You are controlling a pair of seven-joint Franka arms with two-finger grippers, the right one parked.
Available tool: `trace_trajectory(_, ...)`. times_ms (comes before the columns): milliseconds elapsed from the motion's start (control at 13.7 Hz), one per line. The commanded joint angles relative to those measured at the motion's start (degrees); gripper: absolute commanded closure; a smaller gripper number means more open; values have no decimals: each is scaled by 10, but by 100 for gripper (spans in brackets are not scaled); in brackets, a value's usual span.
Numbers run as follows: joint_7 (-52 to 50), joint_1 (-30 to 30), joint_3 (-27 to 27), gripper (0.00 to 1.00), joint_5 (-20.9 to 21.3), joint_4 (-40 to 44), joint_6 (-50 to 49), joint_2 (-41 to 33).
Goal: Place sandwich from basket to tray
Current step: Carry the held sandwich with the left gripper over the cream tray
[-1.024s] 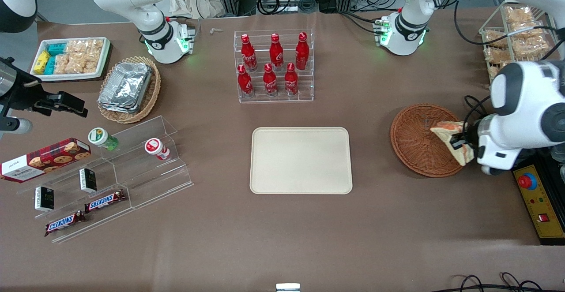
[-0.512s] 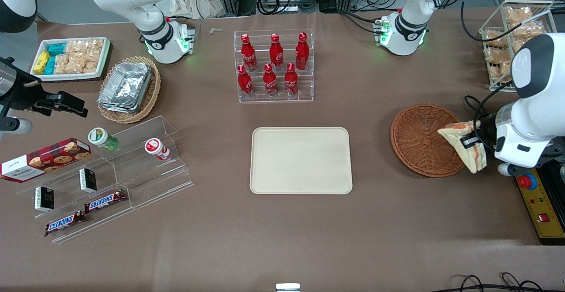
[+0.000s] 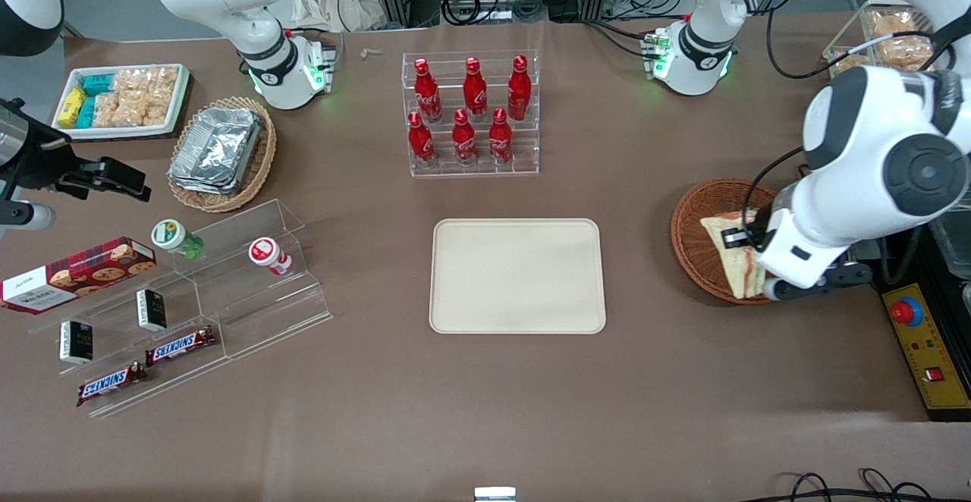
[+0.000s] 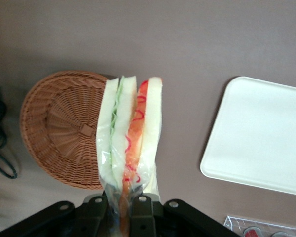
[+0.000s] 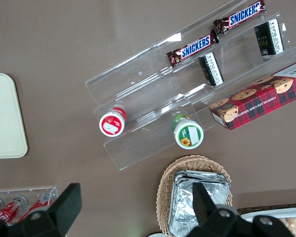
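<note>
My left gripper (image 3: 738,239) is shut on the sandwich (image 3: 734,263), a plastic-wrapped wedge with red and green filling, and holds it in the air above the basket (image 3: 694,235). The wedge hangs over the part of the basket nearer the front camera. In the left wrist view the sandwich (image 4: 130,131) sticks out from between the black fingers (image 4: 143,210), with the reddish-brown basket (image 4: 56,131) under it and bare table beside it. The cream tray (image 3: 518,275) lies flat mid-table, toward the parked arm from the basket, with nothing on it; the tray (image 4: 261,133) also shows in the wrist view.
A clear rack of red bottles (image 3: 472,115) stands farther from the front camera than the tray. Acrylic steps (image 3: 227,290) with snacks, a tan basket of foil containers (image 3: 220,153) and a white snack tray (image 3: 121,100) lie toward the parked arm's end. A yellow-and-black control box (image 3: 922,343) sits at the working arm's end.
The gripper has carried the sandwich from past the basket's rim at the working arm's end back over the basket, toward the tray. The arm's upper links swung along with it.
</note>
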Motion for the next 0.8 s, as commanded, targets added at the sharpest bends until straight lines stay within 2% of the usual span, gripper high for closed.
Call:
trace_trajectory(0,11,1,-29,96,-6,25,-5,38)
trace_trajectory(220,-16,-2,-65,97,3,20,29,71)
trace_trajectory(439,-50,-59,-65,100,11,26,47,110)
trace_trajectory(732,-78,-91,-66,100,25,26,101,165)
